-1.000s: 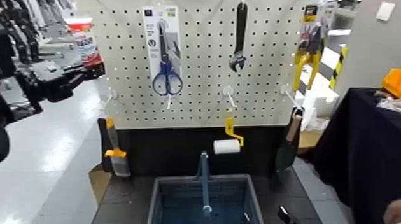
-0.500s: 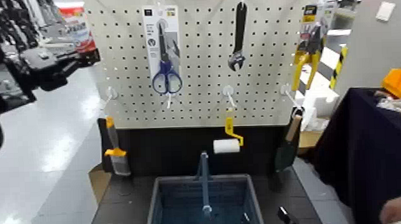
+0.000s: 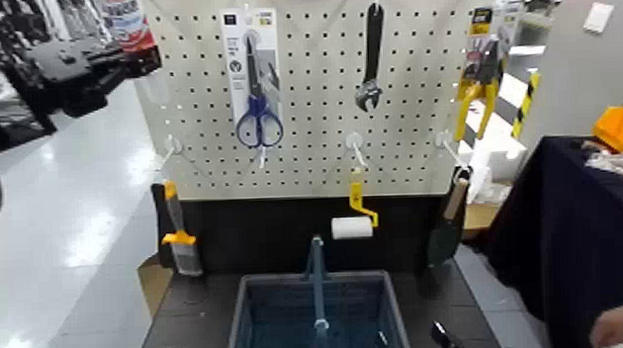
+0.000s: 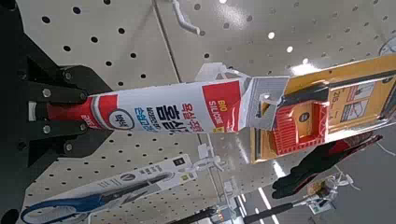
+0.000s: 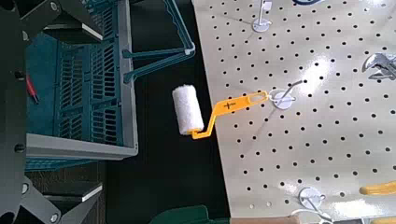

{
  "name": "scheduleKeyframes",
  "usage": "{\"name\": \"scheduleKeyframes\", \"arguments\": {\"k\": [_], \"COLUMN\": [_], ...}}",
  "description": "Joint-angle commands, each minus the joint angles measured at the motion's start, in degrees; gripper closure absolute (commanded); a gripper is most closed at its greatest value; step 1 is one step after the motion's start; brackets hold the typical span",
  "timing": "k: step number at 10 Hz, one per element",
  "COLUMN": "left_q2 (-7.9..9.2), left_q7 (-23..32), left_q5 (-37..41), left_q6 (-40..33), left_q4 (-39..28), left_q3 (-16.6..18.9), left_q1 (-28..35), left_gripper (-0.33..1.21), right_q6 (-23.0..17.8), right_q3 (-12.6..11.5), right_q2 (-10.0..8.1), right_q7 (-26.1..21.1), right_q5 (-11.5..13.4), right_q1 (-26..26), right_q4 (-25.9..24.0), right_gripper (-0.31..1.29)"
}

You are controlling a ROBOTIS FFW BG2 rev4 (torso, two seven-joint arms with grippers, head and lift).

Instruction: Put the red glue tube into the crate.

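Observation:
The red glue tube (image 3: pixel 127 19) is red and white with dark lettering. It hangs high at the upper left, beside the pegboard's top left corner. My left gripper (image 3: pixel 123 56) is shut on its red end (image 4: pixel 65 110), and the tube's long body (image 4: pixel 168 107) sticks up. The crate (image 3: pixel 243 312) is blue-grey with latticed sides and an upright handle (image 3: pixel 317 280). It stands low in the middle, far below the tube. My right gripper (image 3: pixel 442 337) rests low beside the crate's right side. In the right wrist view its jaws stand wide apart, with the crate (image 5: pixel 84 84) beyond them.
The pegboard (image 3: pixel 313 117) carries blue scissors (image 3: pixel 258 114), a wrench (image 3: pixel 371 60), yellow pliers (image 3: pixel 478 81), a paint roller (image 3: pixel 353 224), a brush (image 3: pixel 179 240) and a trowel (image 3: pixel 448 231). A person's hand (image 3: pixel 618 326) shows at the lower right by a dark-draped table (image 3: pixel 565 236).
My left arm has lifted the glue tube higher and a little right, up to the pegboard's top left corner. The crate and right gripper have not moved.

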Motion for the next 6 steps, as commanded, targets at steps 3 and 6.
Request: {"name": "scheduleKeyframes", "arguments": {"k": [3, 6], "left_q2": [-1.04, -2.36], "left_q7": [0.65, 1.62], "left_q5": [2.08, 5.50], "left_q6": [0.10, 0.28], "left_q4": [-0.58, -0.67], "left_q3": [-2.87, -4.54], "left_q1": [1.17, 4.16], "left_gripper": [1.11, 1.11], "right_q6": [0.00, 0.00], "right_q3": [0.00, 0.17], "right_q2": [0.00, -0.09], "right_q7": [0.00, -0.09], "right_q5": [-0.07, -0.07], "right_q1": [0.09, 0.09], "right_q4": [0.01, -0.08], "right_gripper": [0.18, 0.18]}}
